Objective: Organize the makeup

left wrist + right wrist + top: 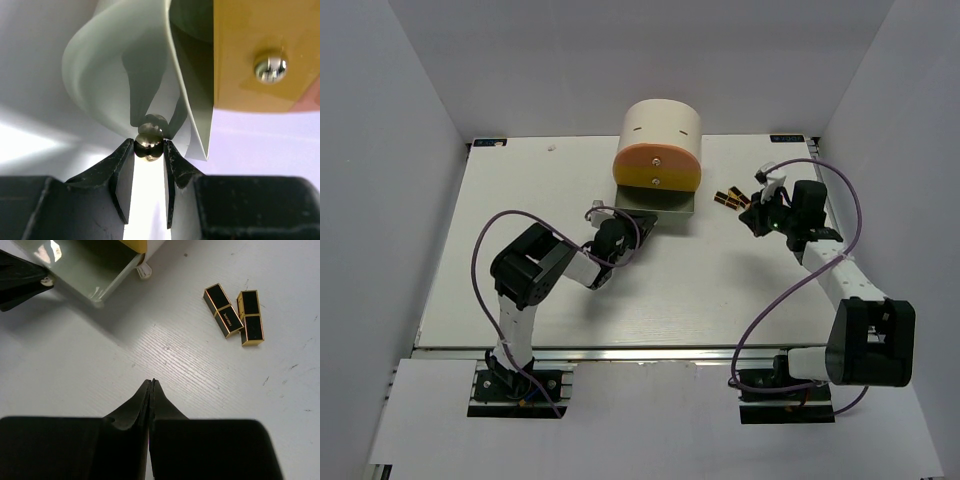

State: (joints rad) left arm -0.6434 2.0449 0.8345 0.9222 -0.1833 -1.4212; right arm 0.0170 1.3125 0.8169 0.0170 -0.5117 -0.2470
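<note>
Two black-and-gold lipstick tubes [223, 316] [250, 317] lie side by side on the white table, right of the cabinet; they also show in the top view [728, 198]. My right gripper [152, 382] is shut and empty, a little short of the tubes, and also shows in the top view [754, 216]. My left gripper [149, 150] is shut on the round metal knob [148, 144] of the pale green bottom drawer [150, 65], which stands pulled out [665, 205]. Discs and compacts are out of view.
The cream cylindrical cabinet [660, 135] stands at the back middle, with an orange drawer front [657, 170] above the open drawer. A yellow drawer front with its knob [270, 67] shows in the left wrist view. White walls enclose the table [520, 250].
</note>
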